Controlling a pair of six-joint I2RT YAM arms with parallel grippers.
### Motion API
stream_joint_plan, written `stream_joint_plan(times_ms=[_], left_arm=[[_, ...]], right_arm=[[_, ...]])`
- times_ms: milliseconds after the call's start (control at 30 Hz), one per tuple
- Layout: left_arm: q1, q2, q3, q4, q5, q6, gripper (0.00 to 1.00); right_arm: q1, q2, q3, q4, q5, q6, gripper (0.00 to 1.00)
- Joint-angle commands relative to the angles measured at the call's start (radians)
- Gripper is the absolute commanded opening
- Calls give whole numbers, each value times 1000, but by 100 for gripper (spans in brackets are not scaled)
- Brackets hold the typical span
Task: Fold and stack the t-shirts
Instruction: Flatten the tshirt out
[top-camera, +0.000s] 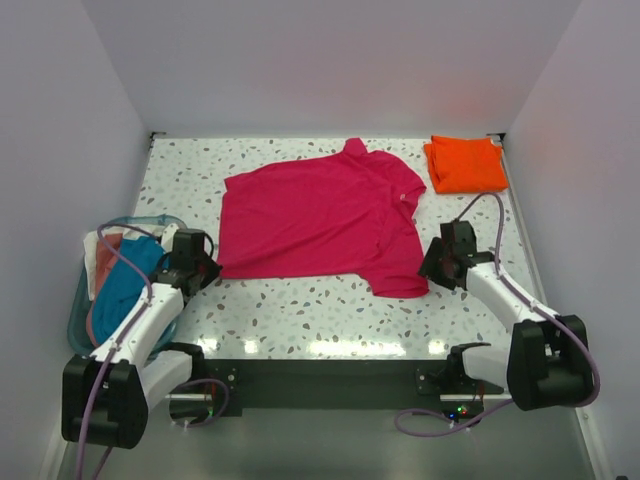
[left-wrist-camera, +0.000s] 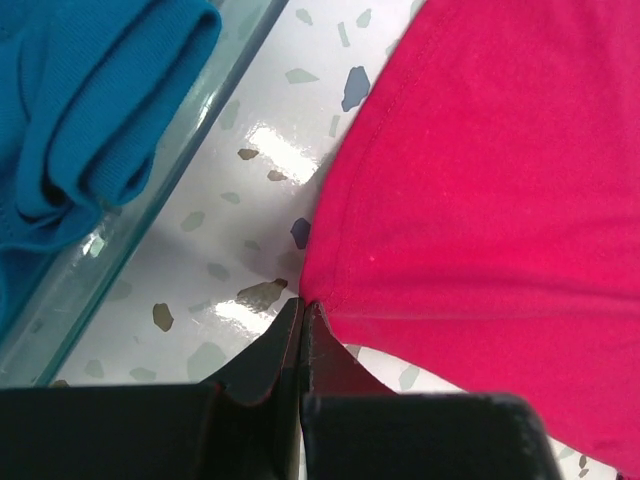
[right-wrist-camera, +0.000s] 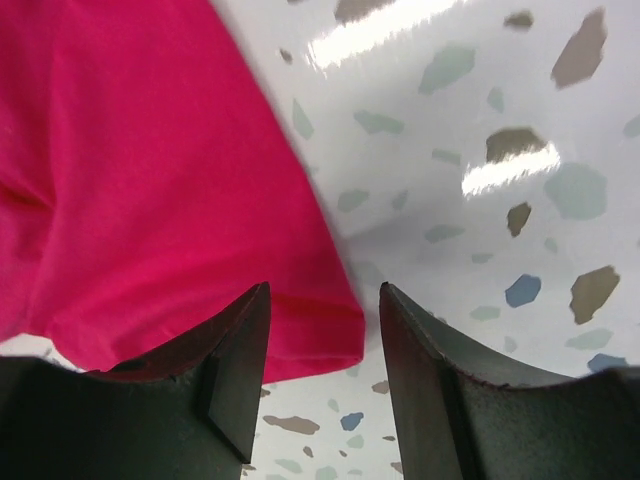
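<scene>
My left gripper (left-wrist-camera: 301, 315) is closed on the left hem corner of the pink t-shirt (top-camera: 320, 215), my right gripper (right-wrist-camera: 325, 292) half-open around its right corner.

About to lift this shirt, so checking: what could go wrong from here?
1. The left gripper has its jaws pinching only the very tip of the magenta t-shirt corner; it may slip out on lifting.
2. The right gripper has its jaws open around the other near corner, not gripping; lifting now would likely drag the shirt lopsided.

A robot lab cell; plain white walls (top-camera: 300, 60) box a speckled table (top-camera: 300, 310); left arm (top-camera: 140, 320), right arm (top-camera: 505, 295) bolted at frame's bottom.
</scene>
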Motion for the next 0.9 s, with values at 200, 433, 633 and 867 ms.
stream_joint_plan(times_ms=[200, 433, 633, 867], left_arm=[[63, 27, 22, 66, 73, 78, 0], [69, 33, 9, 100, 122, 95, 0], [69, -3, 49, 71, 176, 150, 0], [69, -123, 169, -37, 168, 201, 0]], right_arm=[[16, -109, -155, 43, -106, 119, 51], [16, -88, -135, 66, -107, 133, 7], [16, -241, 20, -101, -84, 112, 0], [16, -512, 291, -347, -35, 61, 0]])
